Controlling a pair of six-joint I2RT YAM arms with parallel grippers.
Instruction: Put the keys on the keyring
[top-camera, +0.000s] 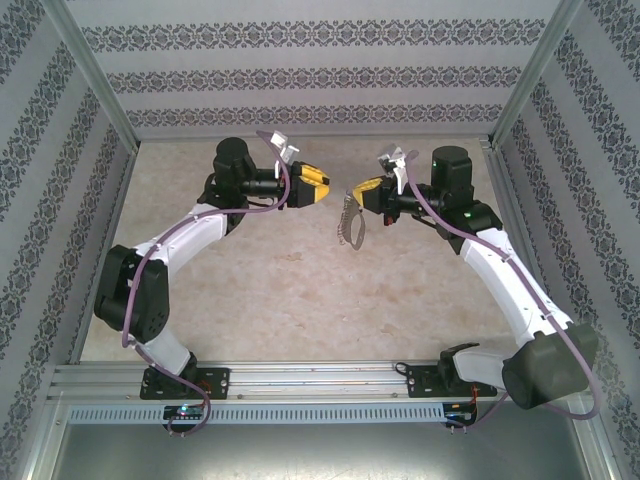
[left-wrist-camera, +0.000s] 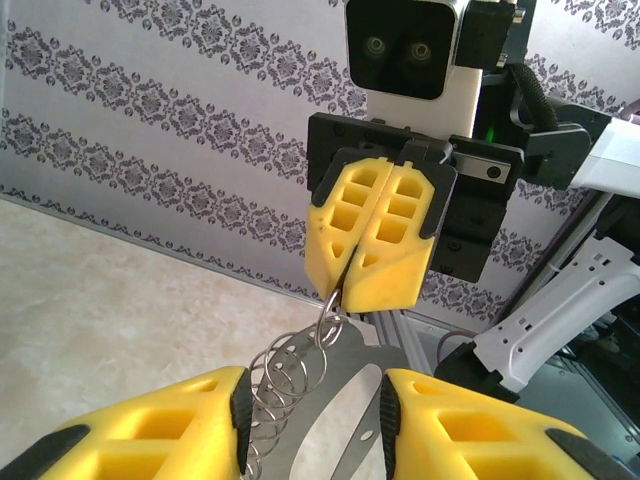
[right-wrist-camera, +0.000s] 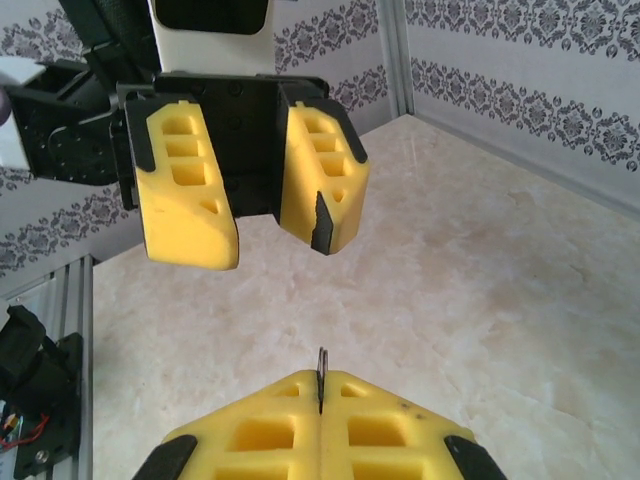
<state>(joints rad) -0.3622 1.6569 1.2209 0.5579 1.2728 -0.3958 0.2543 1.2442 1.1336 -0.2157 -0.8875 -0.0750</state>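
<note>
Mid-air, your right gripper (left-wrist-camera: 348, 287) pinches the keyring (top-camera: 352, 228) by its chain (left-wrist-camera: 283, 385); left gripper (left-wrist-camera: 310, 425) gapes empty. Floppy, light: take the stiff loop (left-wrist-camera: 350, 365).

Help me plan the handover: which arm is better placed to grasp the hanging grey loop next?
Left, probably: the left tool is open, facing the hanging keyring; the right tool is shut on the keyring's top ring.

Left gripper (right-wrist-camera: 272, 245) gapes, facing the tightly pinched right gripper (left-wrist-camera: 352, 290).
</note>
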